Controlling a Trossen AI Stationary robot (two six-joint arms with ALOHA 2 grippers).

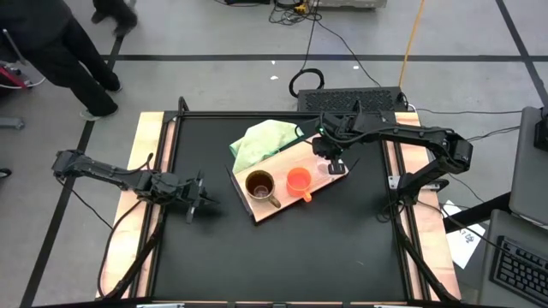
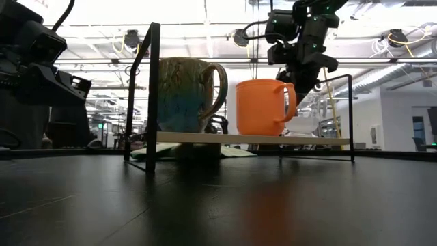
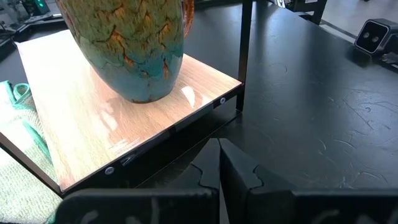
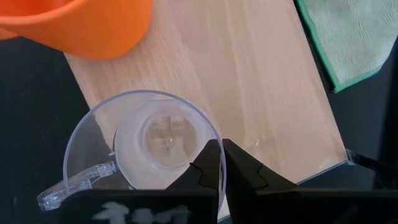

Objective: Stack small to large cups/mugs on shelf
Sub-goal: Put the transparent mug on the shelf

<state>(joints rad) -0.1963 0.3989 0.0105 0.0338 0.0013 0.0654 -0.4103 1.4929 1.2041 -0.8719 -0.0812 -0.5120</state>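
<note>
On wooden shelf (image 1: 282, 198): glazed brown mug (image 1: 260, 186), orange cup (image 1: 298, 180), clear glass cup (image 4: 146, 146).

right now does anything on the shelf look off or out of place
Only the green cloth: it lies bunched, partly tucked under the shelf. The brown mug, orange cup and clear glass cup all stand upright; nothing spilled.

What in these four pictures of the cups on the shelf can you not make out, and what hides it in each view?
- Clear glass cup: high view, the right gripper hangs over it; low view, partly hidden behind the orange cup.
- Brown mug: left wrist view, top cut off by the edge.
- Shelf: high view, far corner covered by the right arm.
</note>
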